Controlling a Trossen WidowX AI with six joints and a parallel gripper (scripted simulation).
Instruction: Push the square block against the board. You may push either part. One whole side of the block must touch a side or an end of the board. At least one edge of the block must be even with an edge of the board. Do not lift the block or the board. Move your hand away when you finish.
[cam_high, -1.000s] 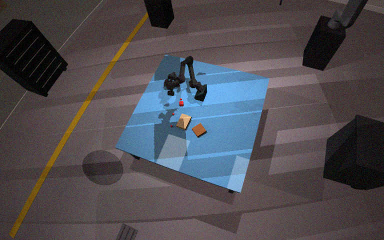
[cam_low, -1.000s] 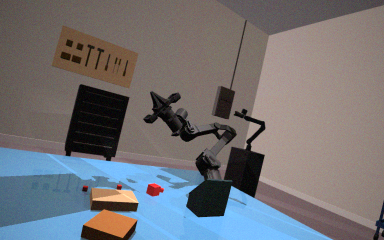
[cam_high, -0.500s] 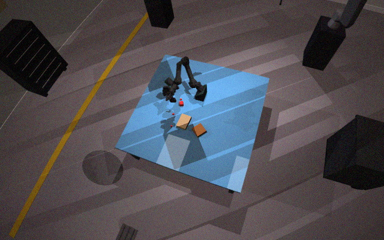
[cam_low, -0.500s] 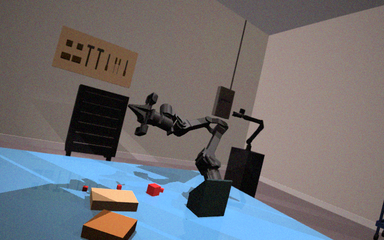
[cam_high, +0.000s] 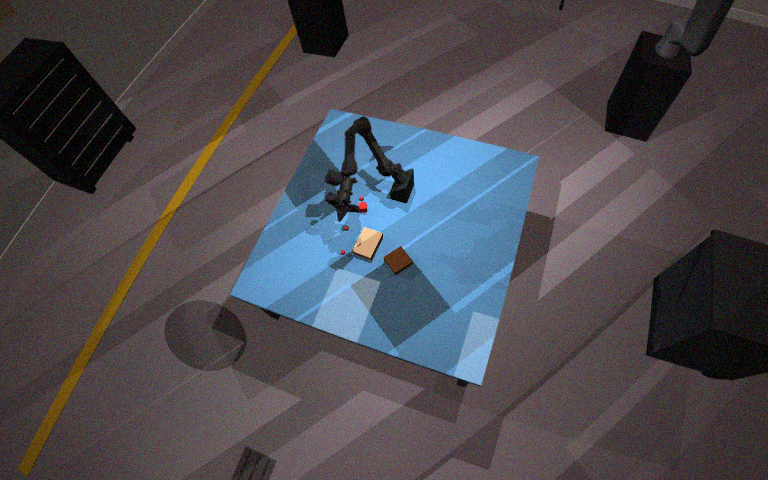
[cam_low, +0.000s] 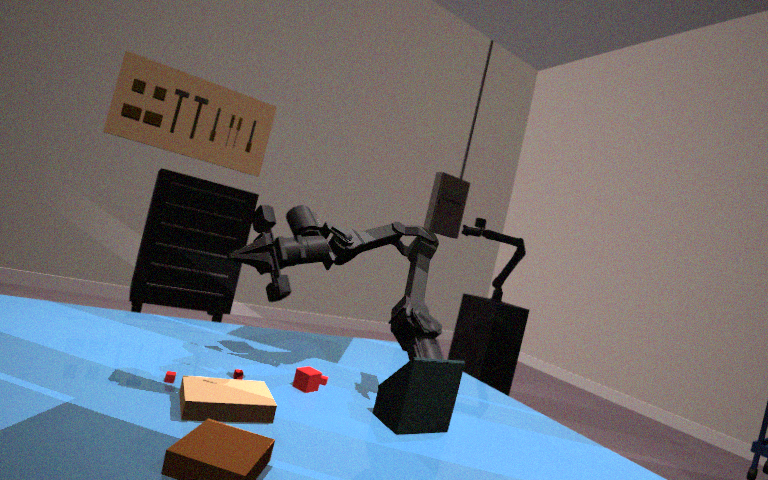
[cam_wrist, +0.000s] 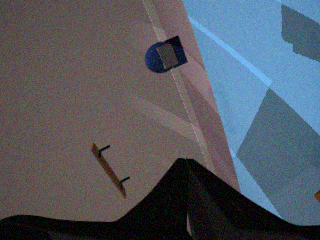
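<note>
Your square brown block (cam_high: 398, 259) (cam_low: 218, 449) is resting on the blue desk (cam_high: 481, 209) (cam_low: 339, 447) (cam_wrist: 295, 200), apart from the pale board (cam_high: 368, 243) (cam_low: 227, 398); red cubes are lying nearby. Your gripper (cam_high: 339, 217) (cam_low: 231, 255) (cam_wrist: 184, 166) is hovering with fingers together, seemingly facing a wall (cam_low: 351, 113) (cam_wrist: 60, 100).

Pale block (cam_high: 368, 243) (cam_low: 227, 392): light wood look, smooth, matt. Brown block (cam_high: 398, 259) (cam_low: 219, 447): dark wood look, matt. Robot arm (cam_high: 367, 141) (cam_low: 419, 274): dark, dull plastic or metal, cannot tell.

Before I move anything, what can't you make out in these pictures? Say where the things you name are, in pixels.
- Brown block (cam_high: 398, 259) (cam_low: 219, 447): lower edge cut off by the exterior frame.
- Tan board's (cam_high: 368, 242) (cam_low: 227, 396) far side: hidden behind itself, exterior.
- Orange thing (cam_wrist: 318, 196): cut off by the wrist view's right edge.
- Tools on the pegboard (cam_low: 141, 144): too small, exterior.
</note>
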